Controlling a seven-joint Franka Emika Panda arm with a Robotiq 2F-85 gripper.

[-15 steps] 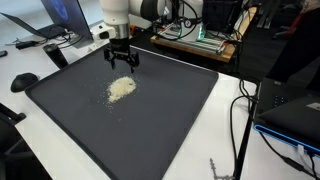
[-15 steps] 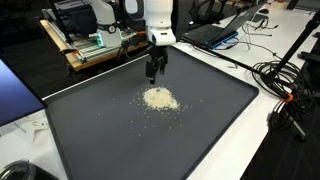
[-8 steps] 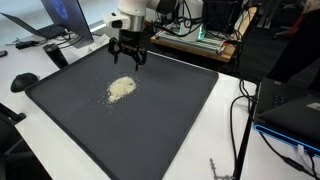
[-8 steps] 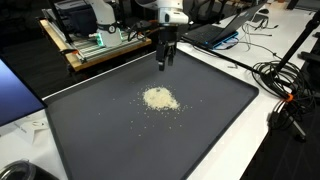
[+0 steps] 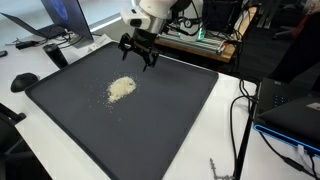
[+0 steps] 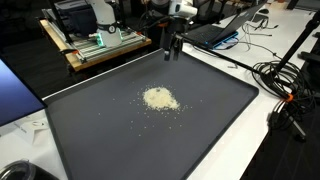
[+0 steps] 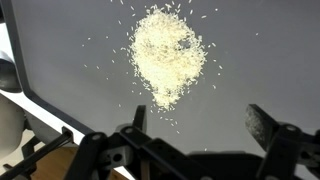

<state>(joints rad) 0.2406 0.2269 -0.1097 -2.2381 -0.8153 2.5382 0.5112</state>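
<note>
Clutter around a dark mat [image 5: 170, 125] on the white bench [image 5: 45, 150]
An open laptop [image 5: 62, 18] and a black mouse [image 5: 22, 81] sit beyond one edge. Tangled black cables [image 6: 283, 85] trail along another, and a wooden rack [image 6: 92, 47] of electronics stands behind.

Nothing legible anywhere — no label, brand, number or sign (screens and gear are too small, blurred).

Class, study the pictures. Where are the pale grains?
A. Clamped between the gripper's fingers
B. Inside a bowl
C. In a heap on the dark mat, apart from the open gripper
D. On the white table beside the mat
C: the heap of grains lies on the dark mat, while the gripper hangs open and empty near the mat's far edge.
</note>
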